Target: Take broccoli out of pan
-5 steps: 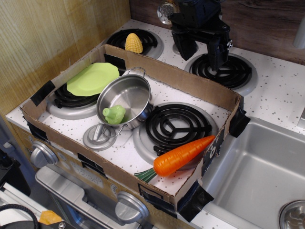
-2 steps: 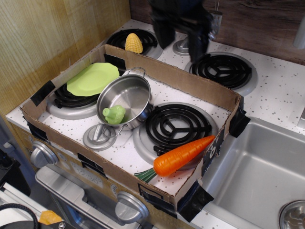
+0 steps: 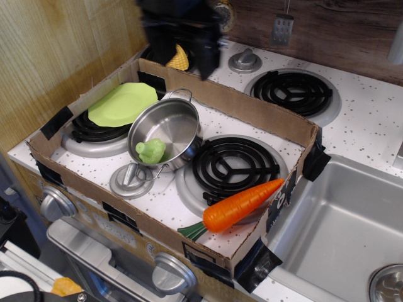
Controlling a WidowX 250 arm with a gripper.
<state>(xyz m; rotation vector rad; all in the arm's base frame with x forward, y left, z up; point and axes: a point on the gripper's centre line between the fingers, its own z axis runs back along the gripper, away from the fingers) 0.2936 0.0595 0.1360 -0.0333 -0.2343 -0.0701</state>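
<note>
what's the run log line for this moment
phase: approach | gripper: blurred, above the back-left burner, jaw state unclear | broccoli: in pan, ungrasped | pan: tilted, beside stove knob

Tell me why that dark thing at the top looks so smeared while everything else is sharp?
In the only view, observation.image, the gripper is motion-blurred, so its jaws cannot be read. The pan, broccoli and carrot are crisp. The pan's steel shows bright glare along its rim; the light is otherwise even, with soft shadows.
</note>
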